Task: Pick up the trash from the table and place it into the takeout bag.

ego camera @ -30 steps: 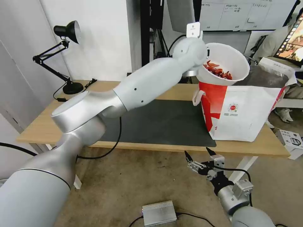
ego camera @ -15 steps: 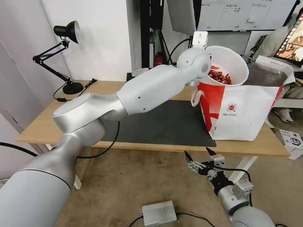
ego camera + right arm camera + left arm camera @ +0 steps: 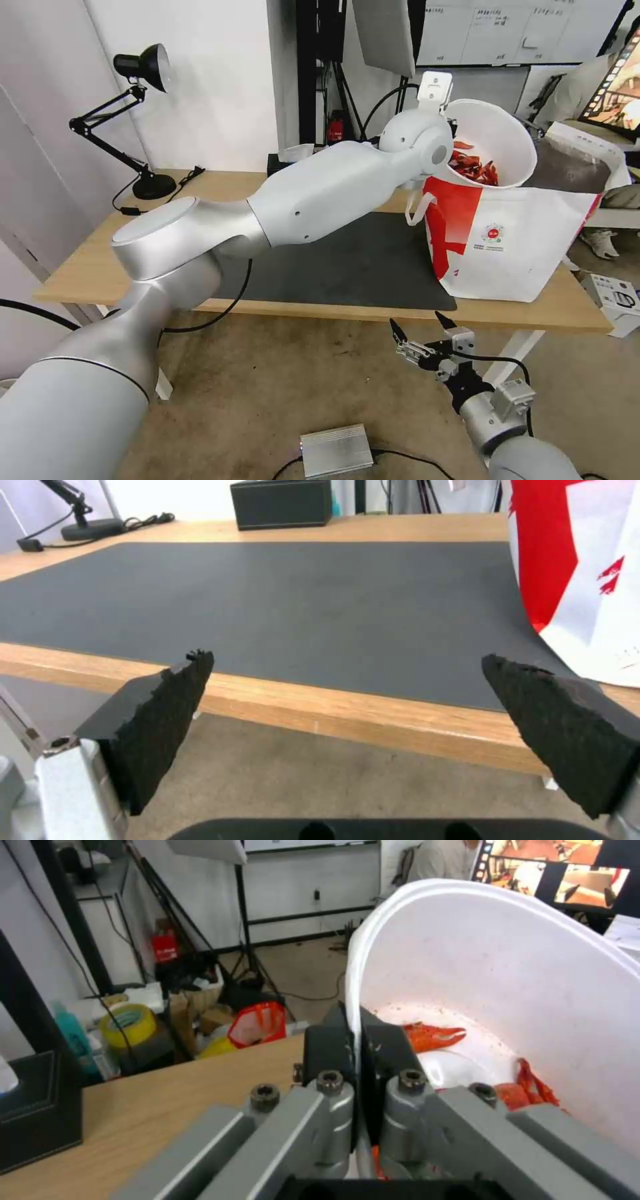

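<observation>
The left arm reaches out across the table (image 3: 320, 190) and up to the mouth of the takeout bag (image 3: 507, 247), where the left gripper (image 3: 357, 1050) pinches the rim of the white bowl (image 3: 497, 137) between its two dark pads, one pad outside the wall and one inside. The bowl is tilted, its open side turned towards the head camera, and it sits at the top opening of the bag with its lower part dipping behind the bag's front edge. Red crayfish scraps (image 3: 473, 167) lie heaped in the low side of the bowl; in the left wrist view they cling to the bottom (image 3: 433, 1035) just beyond the inner pad. The bag stands upright at the right end of the table, partly on the dark grey mat (image 3: 347, 260), with a white loop handle (image 3: 417, 203) hanging from its near corner. The right gripper (image 3: 425, 328) is held in front of the table's front edge, well apart from the bag, its jaws spread wide and holding nothing. At the back of the table stand a black tissue box (image 3: 281, 504) and a black desk lamp (image 3: 127, 113)
</observation>
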Tool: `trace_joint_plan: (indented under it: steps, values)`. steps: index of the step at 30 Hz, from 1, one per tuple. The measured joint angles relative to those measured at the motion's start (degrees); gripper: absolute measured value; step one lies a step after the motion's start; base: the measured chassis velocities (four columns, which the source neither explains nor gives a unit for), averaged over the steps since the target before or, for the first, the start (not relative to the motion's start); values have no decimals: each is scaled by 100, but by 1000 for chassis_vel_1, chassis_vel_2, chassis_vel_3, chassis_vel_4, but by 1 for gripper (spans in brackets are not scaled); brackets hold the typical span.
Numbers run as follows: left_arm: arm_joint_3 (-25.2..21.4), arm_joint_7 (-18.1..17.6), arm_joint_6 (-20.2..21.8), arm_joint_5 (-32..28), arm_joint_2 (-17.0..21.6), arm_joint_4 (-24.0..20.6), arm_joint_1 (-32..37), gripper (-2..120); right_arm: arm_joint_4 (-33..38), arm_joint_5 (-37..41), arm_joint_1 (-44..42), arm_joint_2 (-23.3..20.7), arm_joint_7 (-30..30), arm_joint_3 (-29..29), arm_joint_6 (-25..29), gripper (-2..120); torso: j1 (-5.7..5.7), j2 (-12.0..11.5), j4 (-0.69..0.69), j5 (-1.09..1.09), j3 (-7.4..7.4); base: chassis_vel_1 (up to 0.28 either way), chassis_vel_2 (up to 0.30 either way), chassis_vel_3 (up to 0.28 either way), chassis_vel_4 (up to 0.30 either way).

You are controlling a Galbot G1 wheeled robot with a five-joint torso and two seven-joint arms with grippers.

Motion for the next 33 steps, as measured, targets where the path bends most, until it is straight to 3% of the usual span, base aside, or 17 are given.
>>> trace_joint_plan:
  steps: [3, 6, 10, 21, 33]
  values:
    - [-4, 88, -8, 7, 1, -37, -17, 0, 0, 0, 0, 0, 0, 0, 0, 100, 0, -1, 0, 0, 0, 0, 0, 0, 0]
    - [4, 540, -212, 51, 1, -79, -50, 0, 0, 0, 0, 0, 0, 0, 0, 100, 0, 0, 0, 0, 0, 0, 0, 0, 0]
    - [44, 814, -348, 53, 0, -109, -44, 0, 0, 0, 0, 0, 0, 0, 0, 100, 0, 0, 0, 0, 0, 0, 0, 0, 0]
    - [255, 1080, -100, 177, 17, -49, -63, 0, 0, 0, 0, 0, 0, 0, 0, 100, 0, 0, 0, 0, 0, 0, 0, 0, 0]
    - [649, 1449, 77, 722, 156, -48, -219, 0, 0, 0, 0, 0, 0, 0, 0, 100, 0, 0, 0, 0, 0, 0, 0, 0, 0]
